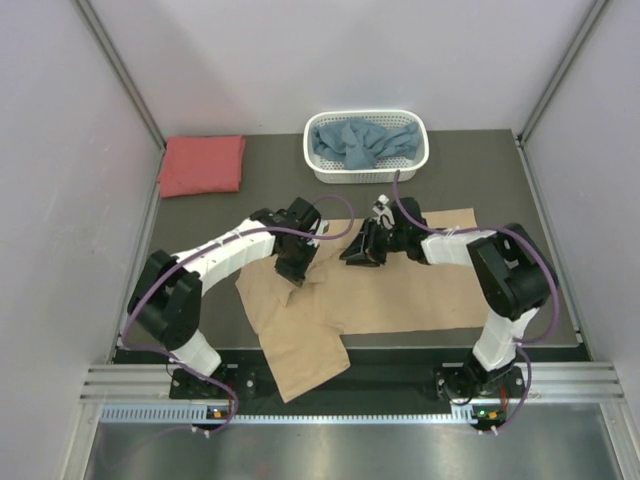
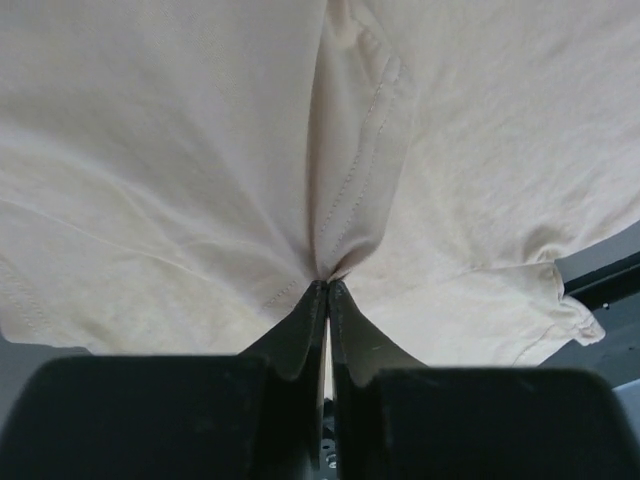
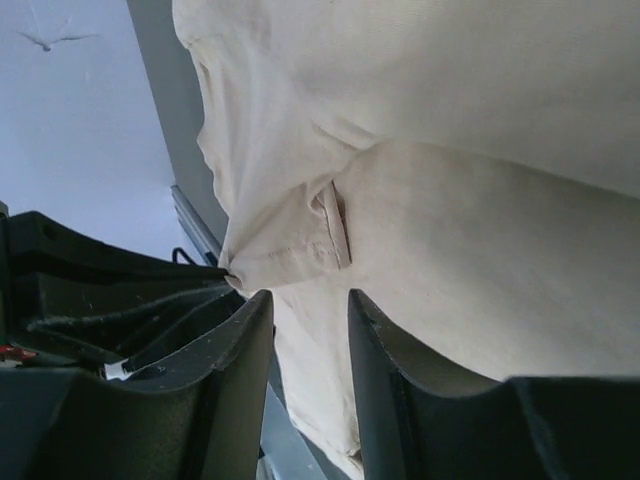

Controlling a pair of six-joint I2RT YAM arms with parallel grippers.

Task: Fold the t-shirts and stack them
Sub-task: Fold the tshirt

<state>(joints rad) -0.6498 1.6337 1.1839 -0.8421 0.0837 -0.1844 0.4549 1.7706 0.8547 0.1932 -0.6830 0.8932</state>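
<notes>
The tan t-shirt [image 1: 410, 285] lies spread across the middle of the table, with one part hanging over the near edge. My left gripper [image 1: 297, 262] is shut on a pinched fold of it near a stitched hem, as the left wrist view [image 2: 328, 284] shows, with the tan cloth [image 2: 150, 150] filling that view. My right gripper [image 1: 358, 250] is open just right of the left one; its jaws [image 3: 307, 300] stand apart over the tan cloth [image 3: 480, 150]. The coral-red t-shirt [image 1: 202, 165] lies folded at the back left. The dusty blue t-shirt [image 1: 362, 143] is bunched in the basket.
A white lattice basket [image 1: 420, 160] stands at the back centre. Grey walls close in on the left, right and back. The left gripper's body [image 3: 100, 300] shows close beside my right fingers. The table's near edge [image 1: 420, 350] runs under the hanging cloth.
</notes>
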